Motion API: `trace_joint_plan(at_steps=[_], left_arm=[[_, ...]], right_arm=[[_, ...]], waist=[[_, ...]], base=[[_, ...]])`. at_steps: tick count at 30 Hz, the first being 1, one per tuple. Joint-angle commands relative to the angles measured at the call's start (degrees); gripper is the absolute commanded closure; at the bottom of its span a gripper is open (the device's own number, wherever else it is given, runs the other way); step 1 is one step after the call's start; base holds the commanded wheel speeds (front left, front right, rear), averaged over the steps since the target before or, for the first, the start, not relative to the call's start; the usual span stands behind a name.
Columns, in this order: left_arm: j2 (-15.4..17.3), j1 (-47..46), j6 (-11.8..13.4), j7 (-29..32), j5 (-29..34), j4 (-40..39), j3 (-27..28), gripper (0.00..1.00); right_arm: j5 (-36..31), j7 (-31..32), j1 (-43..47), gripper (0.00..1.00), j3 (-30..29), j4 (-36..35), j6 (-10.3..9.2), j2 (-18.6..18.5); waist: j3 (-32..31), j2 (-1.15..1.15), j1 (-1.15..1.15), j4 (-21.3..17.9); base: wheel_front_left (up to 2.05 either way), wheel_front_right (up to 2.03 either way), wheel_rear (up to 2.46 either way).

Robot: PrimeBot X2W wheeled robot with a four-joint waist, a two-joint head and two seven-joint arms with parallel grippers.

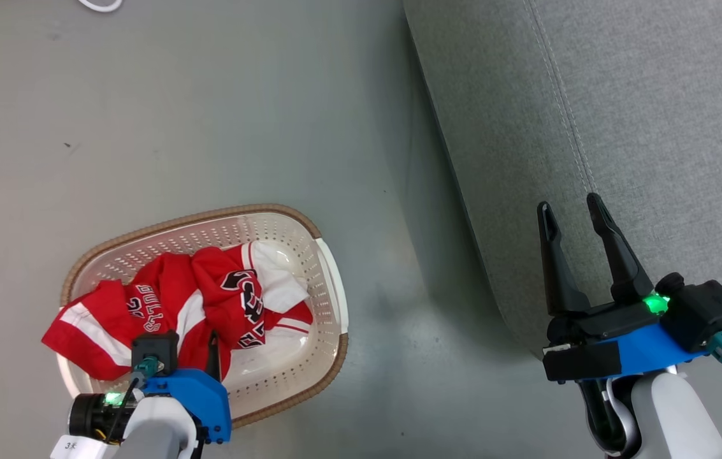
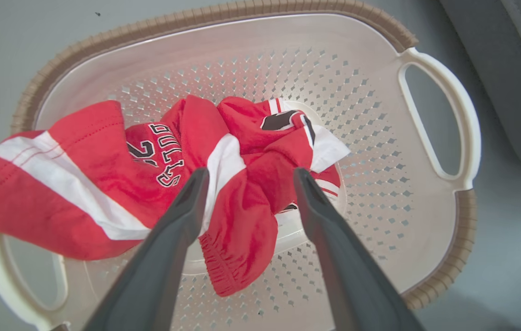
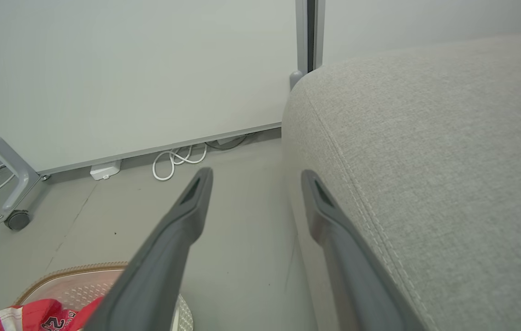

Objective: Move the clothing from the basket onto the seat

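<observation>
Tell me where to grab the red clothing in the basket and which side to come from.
Grip the raised, bunched fold in the middle of the clothing, where the fabric heaps thickest. Come straight down from above: the walls of the basket ring the pile, so a sideways approach looks blocked. The open left gripper hangs over that fold, with a finger to either side of it.

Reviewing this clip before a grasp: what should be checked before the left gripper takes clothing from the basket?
1. Red sports clothing with white stripes fully inside cream perforated plastic basket: not ok, one piece drapes over the rim.
2. Left gripper open, poised above the clothing: ok.
3. Right gripper open, holding nothing: ok.
4. Light-grey fabric sofa seat beside the basket: ok.
5. Contact with cloth: cannot tell.
</observation>
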Motion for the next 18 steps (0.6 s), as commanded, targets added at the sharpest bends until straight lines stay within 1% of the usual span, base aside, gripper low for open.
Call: trace_joint_plan(at_steps=[1, 7, 18], left_arm=[[0.56, -0.92, 0.51, -0.24, -0.03, 0.29, 0.08, 0.0], [1.99, -2.07, 2.33, -0.26, 0.76, 2.75, -0.45, 0.0], [3.61, -4.86, 3.48, -0.27, 0.07, 3.78, -0.1, 0.0]], right_arm=[[0.67, -0.32, -0.89, 0.0, 0.27, -0.35, 0.12, -0.15], [2.08, -0.32, -1.2, 0.0, 0.96, -0.77, 0.11, -0.15], [4.38, -0.32, -2.29, 0.0, 1.98, -1.52, 0.11, -0.16]], waist=[[1.02, 0.0, -0.01, -0.93], [3.32, 0.0, -0.01, -2.36], [7.69, 0.0, -0.01, -3.79]], base=[[0.0, 0.0, 0.0], [0.0, 0.0, 0.0], [0.0, 0.0, 0.0]])
